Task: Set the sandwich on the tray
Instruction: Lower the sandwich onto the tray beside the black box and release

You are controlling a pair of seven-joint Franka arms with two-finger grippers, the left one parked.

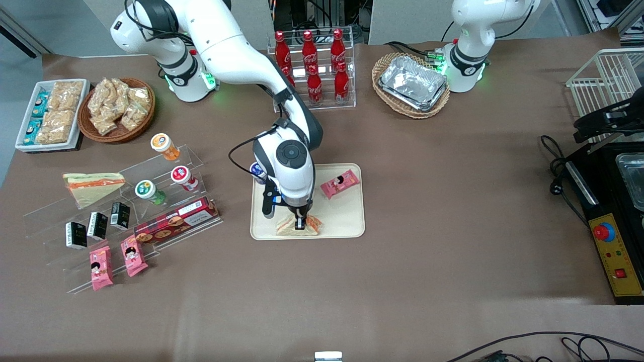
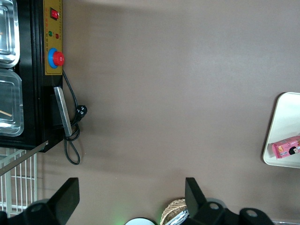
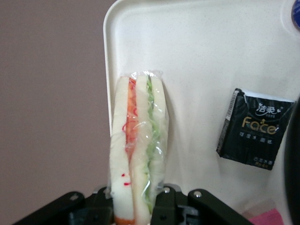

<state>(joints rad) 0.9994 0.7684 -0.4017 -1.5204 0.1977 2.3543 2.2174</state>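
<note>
Wrapped triangular sandwich (image 3: 138, 150) with orange and green filling stands on our cream rectangular tray (image 1: 347, 211), our gripper (image 1: 300, 224) fingers clamping it, black tissue packet (image 3: 255, 129) nearby.

sandwich (image 3: 138, 150): clear glossy plastic wrap, crinkled, over soft matt bread. gripper (image 3: 140, 206) on it: matt black fingers, white glossy arm shell. tray (image 3: 197, 61): smooth cream plastic, faint speckle. tissue pack (image 3: 255, 129): black glossy film. table cover (image 1: 453, 201): matt brown, paper-like. foil trays (image 1: 413, 81): crinkled shiny metal in a woven wicker basket (image 1: 385, 65).
</note>
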